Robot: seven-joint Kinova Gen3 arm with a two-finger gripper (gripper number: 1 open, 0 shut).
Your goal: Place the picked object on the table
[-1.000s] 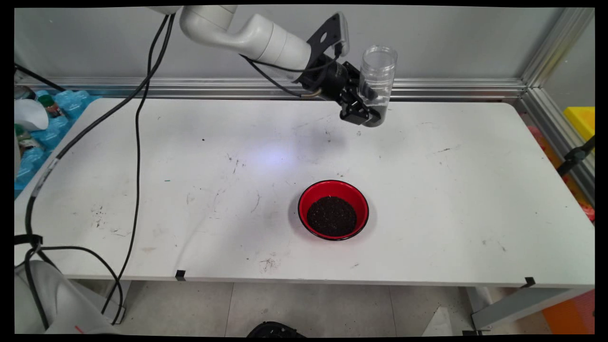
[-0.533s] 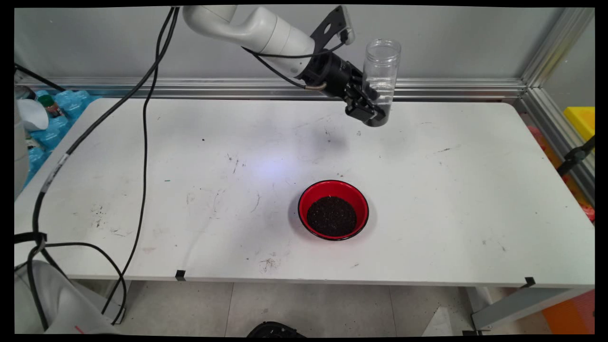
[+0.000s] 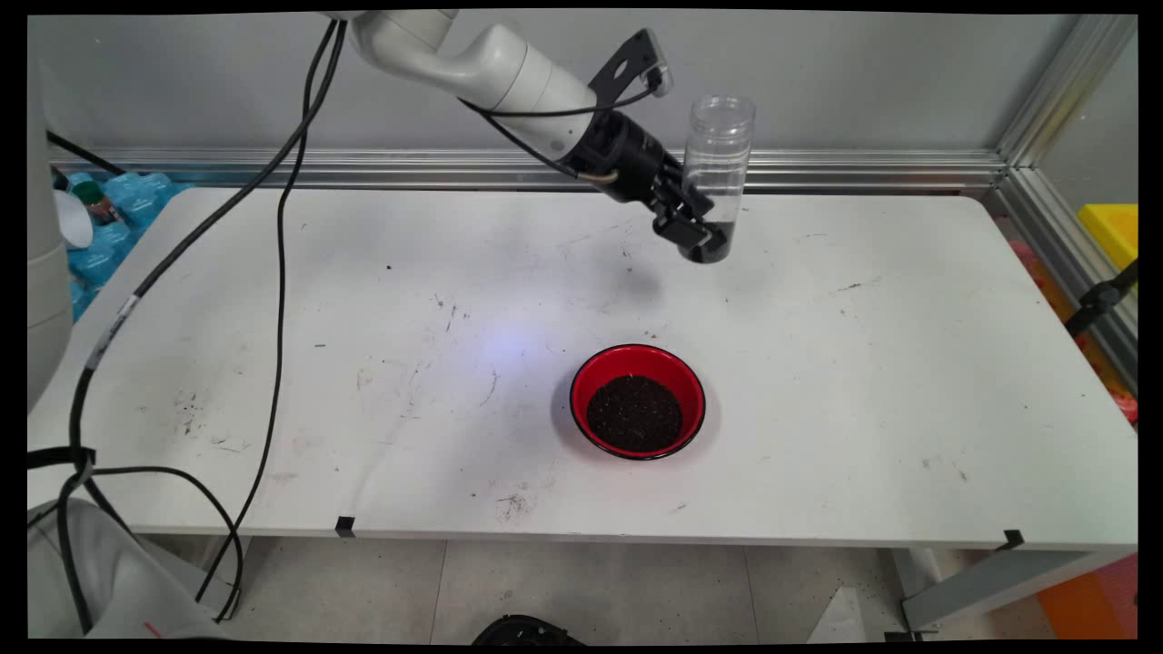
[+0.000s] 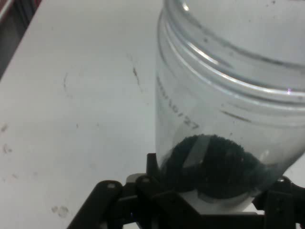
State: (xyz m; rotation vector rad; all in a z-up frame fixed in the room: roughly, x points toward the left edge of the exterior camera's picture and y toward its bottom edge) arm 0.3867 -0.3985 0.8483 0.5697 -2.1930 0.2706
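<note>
My gripper (image 3: 698, 216) is shut on a clear plastic jar (image 3: 715, 173), held upright in the air over the far middle of the white table (image 3: 863, 363). The jar has an open threaded mouth at the top and a small heap of dark grains at its bottom. In the hand view the jar (image 4: 228, 109) fills the right side, the dark grains (image 4: 214, 167) lying just above my gripper (image 4: 209, 195). A red bowl (image 3: 638, 401) holding dark grains stands on the table, nearer the front and slightly left of the jar.
Black cables (image 3: 273, 272) hang from the arm across the table's left side. Blue packs with bottles (image 3: 100, 236) lie beyond the left edge. An aluminium rail (image 3: 863, 168) runs along the back, and a yellow box (image 3: 1110, 232) sits at far right.
The gripper with the jar rose slightly, then came down and a little nearer, and the jar stands nearly upright. The bowl has not moved.
</note>
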